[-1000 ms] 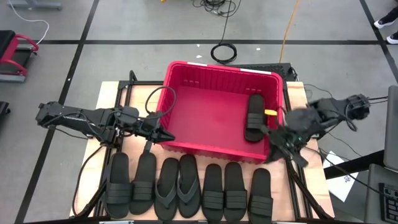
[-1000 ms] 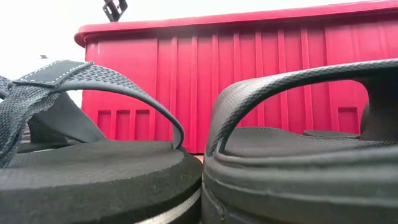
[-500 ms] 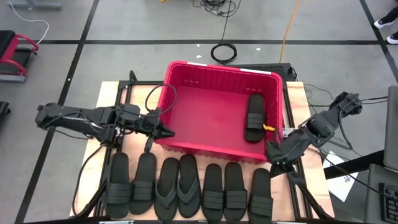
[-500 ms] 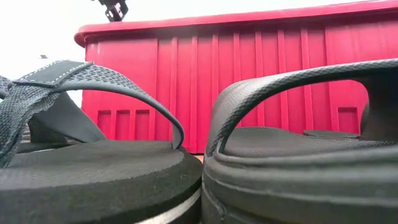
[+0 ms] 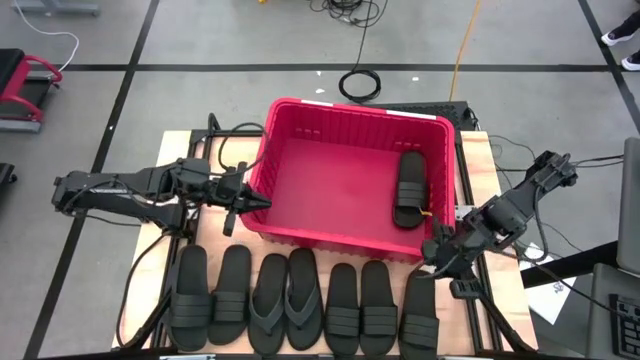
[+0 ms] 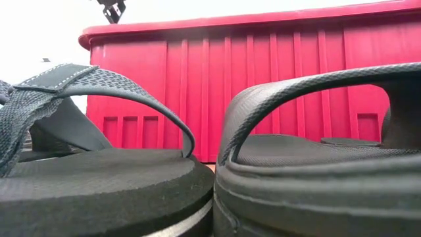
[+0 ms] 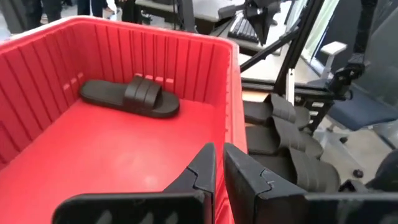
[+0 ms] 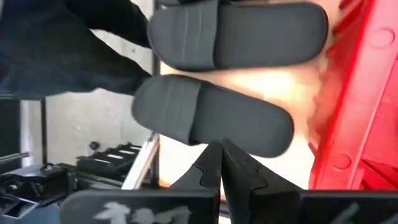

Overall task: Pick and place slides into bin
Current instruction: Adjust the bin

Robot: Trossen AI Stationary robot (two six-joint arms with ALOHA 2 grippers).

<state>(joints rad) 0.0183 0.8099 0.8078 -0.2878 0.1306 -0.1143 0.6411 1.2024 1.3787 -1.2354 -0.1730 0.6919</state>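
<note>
The red bin (image 5: pixel 330 185) stands at the middle of the table, with one black slide (image 5: pixel 410 188) lying flat against its right wall. Several more slides lie side by side along the near edge, from the leftmost (image 5: pixel 190 300) past two flip-flops (image 5: pixel 285 298) to the rightmost (image 5: pixel 420 310). My left gripper (image 5: pixel 262 203) is shut and empty. It hovers at the bin's near left corner and points nearly level over the rim (image 7: pixel 233 81). My right gripper (image 5: pixel 432 255), shut and empty, points steeply down over the rightmost slide (image 8: pixel 211 121), just off the bin's near right corner.
Wooden table strips show to the left (image 5: pixel 175 150) and right (image 5: pixel 480 160) of the bin. A coiled cable (image 5: pixel 360 85) lies on the floor behind the bin. In the low view a flip-flop (image 6: pixel 99 178) and a slide (image 6: pixel 316 178) stand close before the bin's near wall (image 6: pixel 263 85).
My right gripper has come from beside the bin's right wall toward the table's near edge and down. It has rolled and tipped to point steeply down over the rightmost slide. My left gripper has swung a little toward the far edge along the bin's left corner. Both stayed shut.
</note>
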